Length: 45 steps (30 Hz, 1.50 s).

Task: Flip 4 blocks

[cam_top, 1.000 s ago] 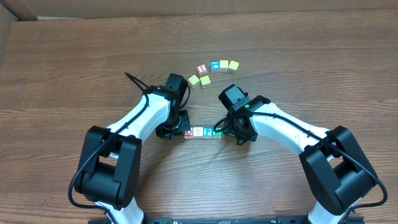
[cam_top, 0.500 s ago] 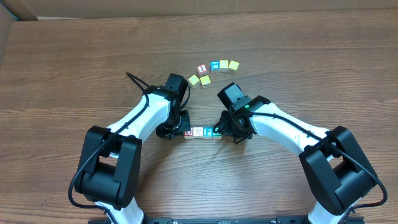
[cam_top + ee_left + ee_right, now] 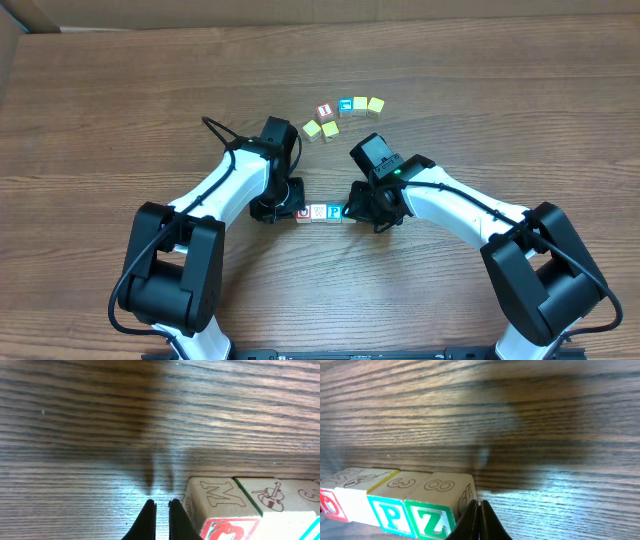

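While the four blocks (image 3: 319, 212) lie side by side in one straight row on the worktop (image 3: 450, 100), toward its near middle, both hands are set at the ends of that row. The long axis of the row runs left to right. From the left, the order is recorded as the red "O" block (image 3: 303, 212), the whitish block (image 3: 355, 495), the blue "P" block (image 3: 392, 515) and the green "Z" block (image 3: 432, 520).

The left hand (image 3: 161, 510) is closed to a narrow slit and holds nothing; its tips stand low over the worktop just beside the left end of the row. The right hand (image 3: 479, 510) is pressed fully together, likewise empty, just beside the right face of the green "Z" block. Whether either hand is in actual contact cannot be confirmed.

It is judged that each end block is best reached by the hand on its own side, and that the inner two are blocked by their neighbours. A group of loose cubes (image 3: 345, 108) is noted well apart on the far side.
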### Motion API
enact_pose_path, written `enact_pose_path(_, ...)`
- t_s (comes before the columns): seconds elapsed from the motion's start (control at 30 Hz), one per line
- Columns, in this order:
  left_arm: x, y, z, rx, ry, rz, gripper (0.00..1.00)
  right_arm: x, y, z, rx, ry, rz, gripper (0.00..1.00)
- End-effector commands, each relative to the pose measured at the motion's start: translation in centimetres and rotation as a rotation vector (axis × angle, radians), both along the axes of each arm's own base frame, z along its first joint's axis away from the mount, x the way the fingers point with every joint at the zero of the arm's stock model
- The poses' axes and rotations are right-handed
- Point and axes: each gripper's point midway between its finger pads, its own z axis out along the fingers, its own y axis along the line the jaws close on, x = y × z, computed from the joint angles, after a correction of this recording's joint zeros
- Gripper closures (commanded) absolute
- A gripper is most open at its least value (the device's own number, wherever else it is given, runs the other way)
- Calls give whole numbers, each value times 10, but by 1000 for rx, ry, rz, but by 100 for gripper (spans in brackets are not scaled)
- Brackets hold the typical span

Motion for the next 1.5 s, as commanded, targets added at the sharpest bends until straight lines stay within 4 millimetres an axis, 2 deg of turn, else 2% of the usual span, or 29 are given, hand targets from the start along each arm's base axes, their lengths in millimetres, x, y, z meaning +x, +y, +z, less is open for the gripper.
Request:
enact_pose_path(0.0,-4,1,-7,-4,27,-17,96,-4,3,-1,13,7,28,96)
enact_pose_path(0.4,-4,0,-7,-6,28,-17,96,-4,3,-1,13,7,27,96)
enact_pose_path(0.6,-7,-10,-5,-67,43,-24,96,-6,2,-2,9,13,27,95)
enact_pose_path(0.97,4,-9,-6,-55,-3,-25,96,-6,2,-2,10,12,27,95)
enact_pose_path(1.13,5,0,-7,-5,-13,-25,96,-6,2,-2,10,12,27,94)
enact_pose_path(1.47,0,1,-7,2,7,-34,96,-4,3,-1,13,7,27,92)
